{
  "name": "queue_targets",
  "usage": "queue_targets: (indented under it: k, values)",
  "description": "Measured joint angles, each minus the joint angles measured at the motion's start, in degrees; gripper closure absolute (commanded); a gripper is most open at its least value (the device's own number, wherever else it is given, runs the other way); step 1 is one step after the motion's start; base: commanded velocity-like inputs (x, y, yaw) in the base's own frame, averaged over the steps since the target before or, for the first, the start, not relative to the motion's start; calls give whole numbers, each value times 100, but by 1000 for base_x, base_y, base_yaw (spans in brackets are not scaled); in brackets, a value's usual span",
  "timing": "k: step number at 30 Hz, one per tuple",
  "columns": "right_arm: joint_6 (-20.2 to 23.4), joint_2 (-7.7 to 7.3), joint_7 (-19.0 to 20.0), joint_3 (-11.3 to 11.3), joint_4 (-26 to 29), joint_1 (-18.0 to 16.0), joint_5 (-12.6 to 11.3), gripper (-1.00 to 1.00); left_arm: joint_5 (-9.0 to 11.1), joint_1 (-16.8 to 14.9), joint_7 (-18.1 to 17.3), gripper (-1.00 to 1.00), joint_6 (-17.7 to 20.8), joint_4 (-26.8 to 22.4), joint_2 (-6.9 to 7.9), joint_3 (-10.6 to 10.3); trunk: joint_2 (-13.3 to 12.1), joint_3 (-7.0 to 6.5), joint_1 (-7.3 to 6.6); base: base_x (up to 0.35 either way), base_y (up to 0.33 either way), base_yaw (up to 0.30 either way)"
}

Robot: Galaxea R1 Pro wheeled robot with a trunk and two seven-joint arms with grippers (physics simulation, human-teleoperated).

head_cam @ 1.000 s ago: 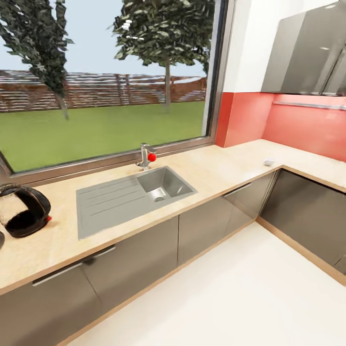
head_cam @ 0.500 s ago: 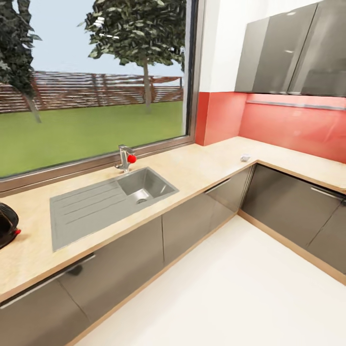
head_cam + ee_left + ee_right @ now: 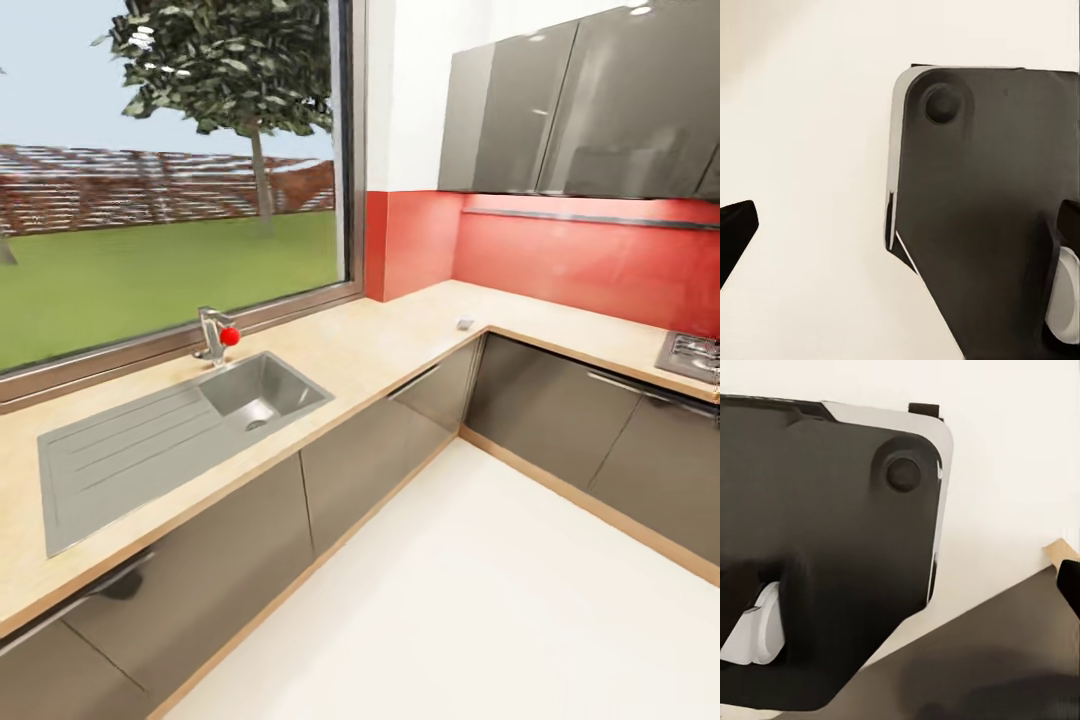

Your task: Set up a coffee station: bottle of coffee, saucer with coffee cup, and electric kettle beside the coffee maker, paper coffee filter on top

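None of the coffee things can be made out on this stretch of beige countertop (image 3: 400,340). In the left wrist view, my left gripper (image 3: 900,232) hangs open over the pale floor and the robot's dark base (image 3: 982,225), its dark fingertips (image 3: 735,229) at the picture's edges with nothing between them. In the right wrist view, my right gripper (image 3: 900,585) is likewise open above the base (image 3: 825,555), one fingertip (image 3: 1071,581) showing near a dark cabinet front.
A grey sink (image 3: 170,425) with a red-knobbed faucet (image 3: 215,335) lies under the window. A small pale object (image 3: 465,323) sits near the counter's corner. A hob (image 3: 692,355) is at the right edge, grey wall cabinets (image 3: 580,100) above, white floor (image 3: 480,600) in front.
The camera has swung right: the black appliance at the left edge has left the picture, the sink has slid left, and the hob has come in at the right.
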State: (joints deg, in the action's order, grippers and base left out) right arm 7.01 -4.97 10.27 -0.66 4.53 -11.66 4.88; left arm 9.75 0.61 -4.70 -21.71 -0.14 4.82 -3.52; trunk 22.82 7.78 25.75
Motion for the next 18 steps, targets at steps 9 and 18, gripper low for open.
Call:
queue_targets:
  k: [9, 18]
  values:
    - [-3, -3, 2, -10, 0, 4, -2, -100, -2, 17, -16, -100, 57, 84, 31, -19, 0, 0, 0, 0, 0, -233]
    - [-2, -3, -2, -10, 0, 5, -3, -100, -15, 122, 34, -100, 206, 215, 89, -52, 0, 0, 0, 0, 0, -243]
